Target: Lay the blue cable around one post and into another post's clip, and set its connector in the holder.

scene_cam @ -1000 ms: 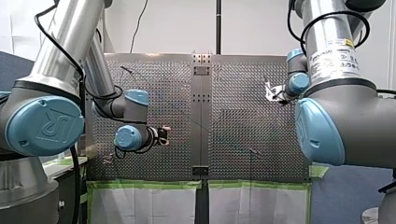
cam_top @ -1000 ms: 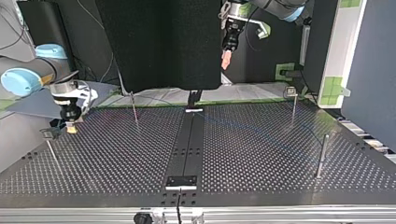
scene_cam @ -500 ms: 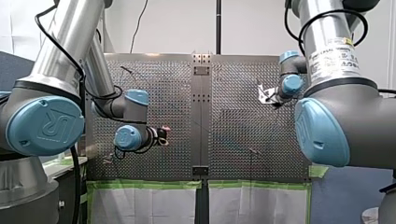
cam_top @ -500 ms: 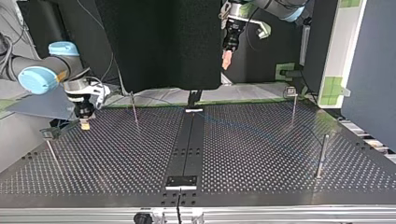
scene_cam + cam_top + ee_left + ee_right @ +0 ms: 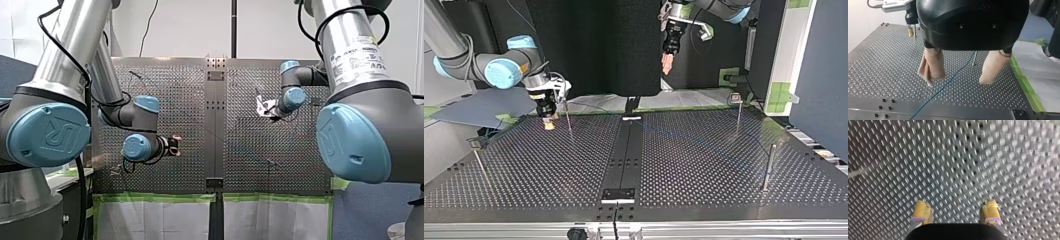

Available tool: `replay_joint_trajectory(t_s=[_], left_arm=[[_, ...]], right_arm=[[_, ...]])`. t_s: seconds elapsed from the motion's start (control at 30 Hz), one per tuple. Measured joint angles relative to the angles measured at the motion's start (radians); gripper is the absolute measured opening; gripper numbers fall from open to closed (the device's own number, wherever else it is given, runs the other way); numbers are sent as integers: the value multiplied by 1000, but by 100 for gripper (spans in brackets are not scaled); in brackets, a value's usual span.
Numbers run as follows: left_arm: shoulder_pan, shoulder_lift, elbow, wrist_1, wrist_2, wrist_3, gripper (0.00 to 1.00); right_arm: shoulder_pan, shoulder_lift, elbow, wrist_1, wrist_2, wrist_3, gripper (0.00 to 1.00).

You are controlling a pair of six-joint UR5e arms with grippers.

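Observation:
The thin blue cable (image 5: 948,83) lies on the perforated table and runs under the gap of my left gripper (image 5: 960,75), which hangs well above it, open, beige pads apart and holding nothing. In the top view my left gripper (image 5: 667,62) is high over the table's far edge. My right gripper (image 5: 547,122) hovers low over the plate just beside a thin post (image 5: 568,117). Its yellow pads (image 5: 921,211) stand open over bare holes, nothing between them. The connector is not visible.
More posts stand at the top view's right (image 5: 769,165), far right with a clip on top (image 5: 738,97), and near left (image 5: 479,162). A dark strip (image 5: 624,160) runs down the table's middle, with a small block (image 5: 619,194) at its near end.
My right arm has swung from the top view's left edge toward the middle, ending beside the thin post. My left arm has stayed where it was.

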Motion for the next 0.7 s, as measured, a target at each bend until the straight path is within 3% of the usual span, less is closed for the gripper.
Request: replay_joint_trajectory(t_s=[0.17, 0.33, 0.5, 0.7], left_arm=[[0, 0, 0, -1, -12, -54, 100], [0, 0, 0, 1, -57, -104, 100], [0, 0, 1, 2, -98, -121, 100], [0, 0, 0, 1, -142, -129, 100]], right_arm=[[54, 1, 48, -54, 12, 54, 100], [109, 5, 65, -109, 57, 101, 100], [161, 10, 72, -161, 108, 109, 100], [220, 16, 116, -220, 164, 128, 100]])
